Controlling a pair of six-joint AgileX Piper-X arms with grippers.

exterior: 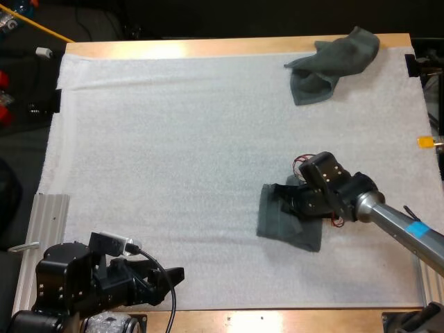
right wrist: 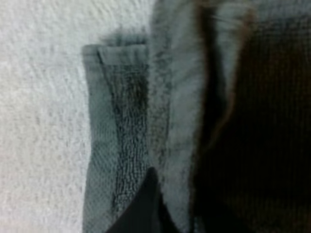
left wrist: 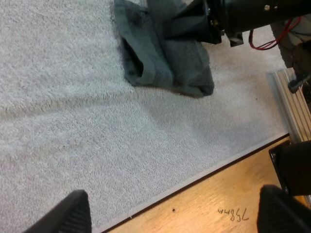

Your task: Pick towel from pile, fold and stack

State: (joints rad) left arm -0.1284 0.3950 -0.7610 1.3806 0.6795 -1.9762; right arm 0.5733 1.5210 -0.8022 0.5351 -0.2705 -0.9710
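Mat (exterior: 173,152): crumpled towel (exterior: 333,62) far rt; rt tool (exterior: 286,201) on folded towel (exterior: 274,223).

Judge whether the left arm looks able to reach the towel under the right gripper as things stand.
Probably yes: bare mat lies between the open left gripper and the towel, and the right gripper holds only the side away from that arm.

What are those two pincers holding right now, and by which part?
The right pincer grips the folded towel by a lifted fold at its far side. The left pincer stands open, holding nothing.
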